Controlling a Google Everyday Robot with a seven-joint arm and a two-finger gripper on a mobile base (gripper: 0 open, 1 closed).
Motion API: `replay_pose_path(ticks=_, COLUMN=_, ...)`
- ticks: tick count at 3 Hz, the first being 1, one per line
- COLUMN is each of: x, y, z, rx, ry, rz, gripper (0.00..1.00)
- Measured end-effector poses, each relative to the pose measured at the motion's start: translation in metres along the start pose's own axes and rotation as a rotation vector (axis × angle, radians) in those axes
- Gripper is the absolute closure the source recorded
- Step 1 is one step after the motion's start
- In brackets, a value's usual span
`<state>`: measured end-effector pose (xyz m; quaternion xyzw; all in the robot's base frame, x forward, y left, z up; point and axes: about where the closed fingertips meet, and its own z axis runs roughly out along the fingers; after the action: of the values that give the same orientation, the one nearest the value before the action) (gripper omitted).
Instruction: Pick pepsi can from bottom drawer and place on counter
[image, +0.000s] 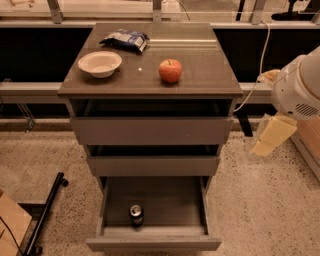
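Observation:
The pepsi can (136, 214) stands upright in the bottom drawer (154, 243), near its front edge, left of centre. It is dark with a silver top. The bottom drawer is pulled fully open. The counter (200, 75) is the grey-brown top of the cabinet. My gripper (271, 136) shows as a cream-coloured part hanging below a white rounded arm joint (300, 87) at the right edge. It is level with the top drawer, right of the cabinet and well above the can. It holds nothing that I can see.
On the counter sit a white bowl (100, 63), a blue-white snack bag (125, 39) and a red apple (170, 70). The top drawer (150, 130) and the middle drawer (152, 165) stand slightly out. A black bar (46, 212) lies on the floor at left.

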<state>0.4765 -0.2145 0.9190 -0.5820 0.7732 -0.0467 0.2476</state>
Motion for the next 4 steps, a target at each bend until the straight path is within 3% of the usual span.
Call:
replay_pose_path(ticks=1, x=-0.004, y=-0.005, z=-0.001, rx=0.022, ry=-0.016, rz=0.001, gripper=0.00)
replay_pose_path(ticks=2, x=-0.006, y=-0.001, z=0.018, rx=0.017, ry=-0.060, rz=0.077, gripper=0.00)
replay_pose_path(ticks=4, x=-0.027, y=0.014, z=0.100, rx=-0.044, ry=-0.322, rz=0.221, gripper=0.00)
